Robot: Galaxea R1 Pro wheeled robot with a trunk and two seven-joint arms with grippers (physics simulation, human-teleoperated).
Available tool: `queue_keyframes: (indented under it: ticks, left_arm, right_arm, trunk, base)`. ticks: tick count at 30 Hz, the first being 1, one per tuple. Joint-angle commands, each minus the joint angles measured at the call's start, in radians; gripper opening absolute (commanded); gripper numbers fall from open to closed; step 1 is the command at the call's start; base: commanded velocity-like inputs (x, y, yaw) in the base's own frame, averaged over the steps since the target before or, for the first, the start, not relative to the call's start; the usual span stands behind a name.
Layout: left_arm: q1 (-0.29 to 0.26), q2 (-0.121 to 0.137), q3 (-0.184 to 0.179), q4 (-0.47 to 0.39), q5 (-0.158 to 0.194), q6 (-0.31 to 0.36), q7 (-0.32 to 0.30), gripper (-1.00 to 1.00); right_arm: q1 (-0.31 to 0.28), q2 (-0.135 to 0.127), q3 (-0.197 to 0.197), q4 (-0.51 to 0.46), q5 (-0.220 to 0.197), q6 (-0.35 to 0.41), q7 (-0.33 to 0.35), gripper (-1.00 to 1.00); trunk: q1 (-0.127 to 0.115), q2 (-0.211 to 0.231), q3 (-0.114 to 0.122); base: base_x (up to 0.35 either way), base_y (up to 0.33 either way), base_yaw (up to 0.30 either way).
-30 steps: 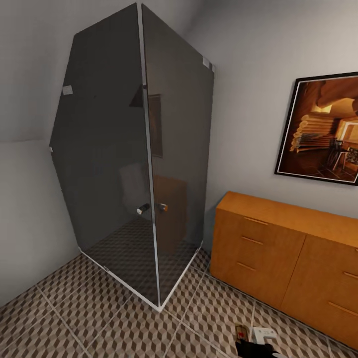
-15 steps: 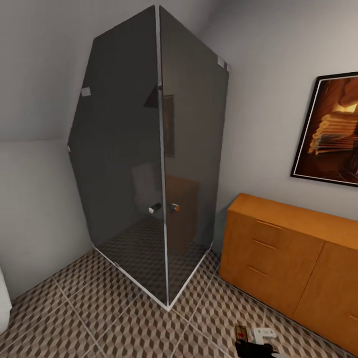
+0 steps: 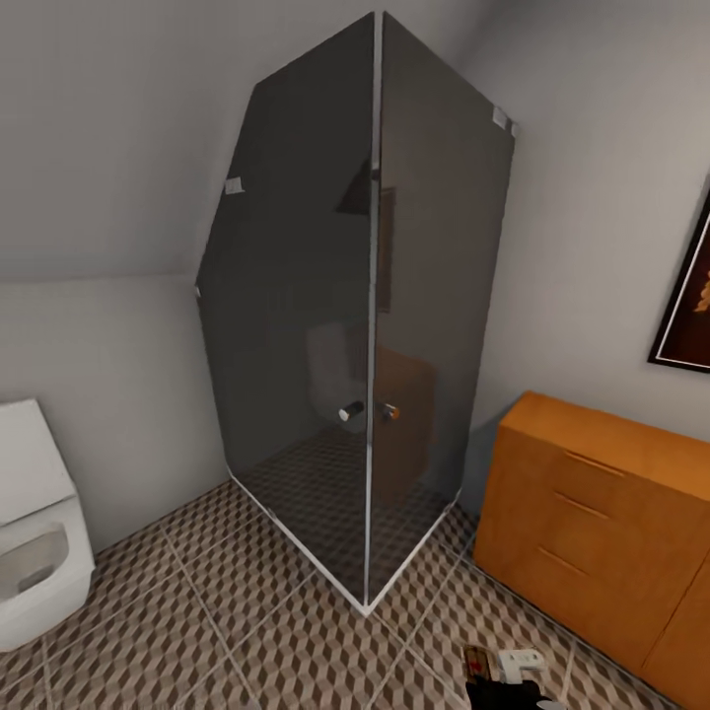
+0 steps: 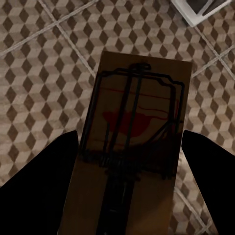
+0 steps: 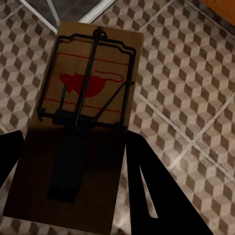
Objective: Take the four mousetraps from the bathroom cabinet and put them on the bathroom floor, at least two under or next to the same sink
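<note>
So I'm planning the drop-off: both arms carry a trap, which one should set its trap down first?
Hard to separate. The left claw holds a brown wooden mousetrap, the right claw another mousetrap, both over cube-patterned floor tiles. Slight lean: right.

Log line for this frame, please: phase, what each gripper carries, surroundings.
phase: transit over bathroom floor | left gripper: mousetrap | right gripper: mousetrap | ahead: shower enclosure, cabinet, toilet

A home bathroom, seemingly: glass shower stall (image 3: pixel 365 325); white toilet (image 3: pixel 35 532); cube-patterned floor tiles (image 3: pixel 256 631).
</note>
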State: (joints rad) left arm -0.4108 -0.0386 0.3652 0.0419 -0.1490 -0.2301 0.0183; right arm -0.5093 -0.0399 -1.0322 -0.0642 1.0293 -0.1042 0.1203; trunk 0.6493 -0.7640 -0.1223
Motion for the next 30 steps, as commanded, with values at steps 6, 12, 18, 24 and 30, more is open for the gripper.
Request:
queue_keyframes:
  ticks: [6,12,18,24,30]
  left_arm:
    - [0.000,-0.001,0.001,0.001,-0.001,0.000,-0.001,-1.00]
    - [0.001,0.000,0.001,0.001,-0.002,0.000,0.000,-1.00]
    - [0.001,0.000,0.001,0.001,-0.004,-0.001,0.000,-1.00]
    - [0.001,0.000,0.002,0.002,-0.006,-0.021,0.000,-1.00]
    - [0.001,0.004,0.003,0.003,-0.006,-0.023,0.001,-1.00]
  right_arm:
    - [0.000,0.000,0.000,0.000,-0.003,0.001,0.004,-1.00]
    - [0.000,0.000,0.000,0.000,-0.003,0.000,0.004,-1.00]
    - [0.000,0.000,0.000,0.000,-0.003,0.000,0.004,-1.00]
    - [0.000,0.000,0.000,0.000,-0.003,0.000,0.004,-1.00]
    - [0.000,0.000,0.000,0.000,-0.003,0.000,0.004,-1.00]
  trunk:
    - [0.000,0.000,0.000]
    - [0.000,0.000,0.000]
    - [0.000,0.000,0.000]
    - [0.000,0.000,0.000]
    - [0.000,0.000,0.000]
  base:
    - [0.000,0.000,0.297]
    - [0.000,0.017,0.297]
    - [0.000,0.209,0.297]
    - [0.018,0.262,0.297]
    - [0.167,0.250,0.297]
